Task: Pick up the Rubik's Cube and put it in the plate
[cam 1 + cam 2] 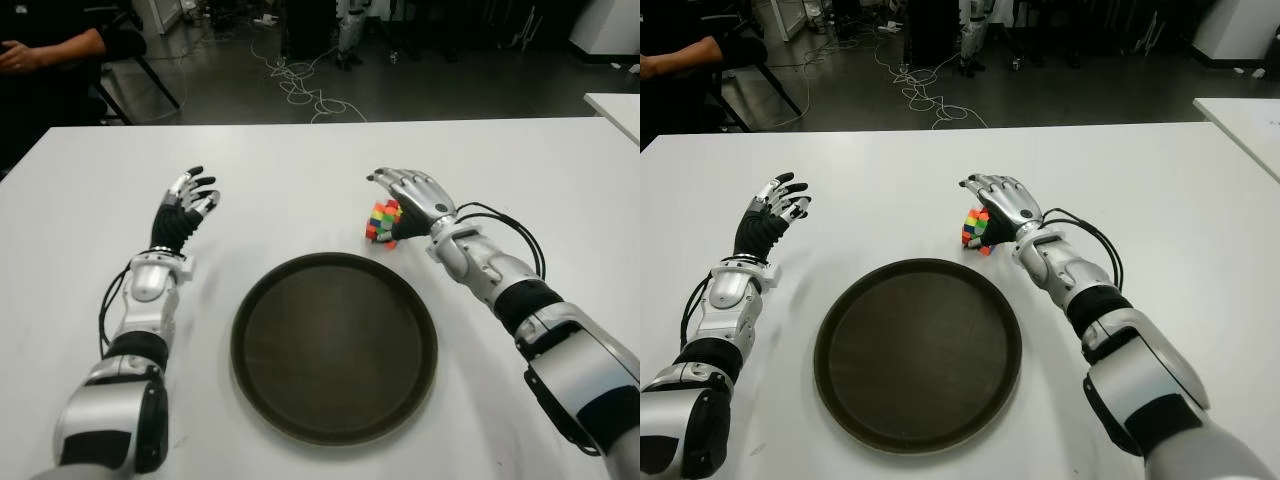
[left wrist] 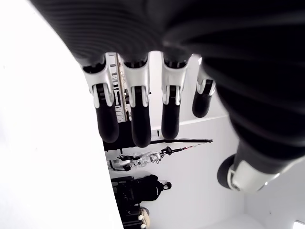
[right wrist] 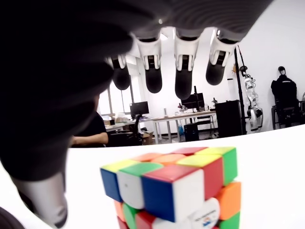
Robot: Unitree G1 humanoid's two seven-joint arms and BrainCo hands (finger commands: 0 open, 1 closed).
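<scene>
Beyond the plate [image 1: 334, 345], on the white surface [image 1: 300, 180], your right hand [image 1: 412, 200] arches over the Rubik's Cube [image 1: 382, 222], fingers extended, nothing gripped. Left hand [image 1: 185, 208] shows beside the plate's left, fingers spread, empty. Grasp, lift and placement all remain.

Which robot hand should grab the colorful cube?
The right hand. It is already over the cube, fingers spread above it in the right wrist view. The left hand is far off, across the plate.
</scene>
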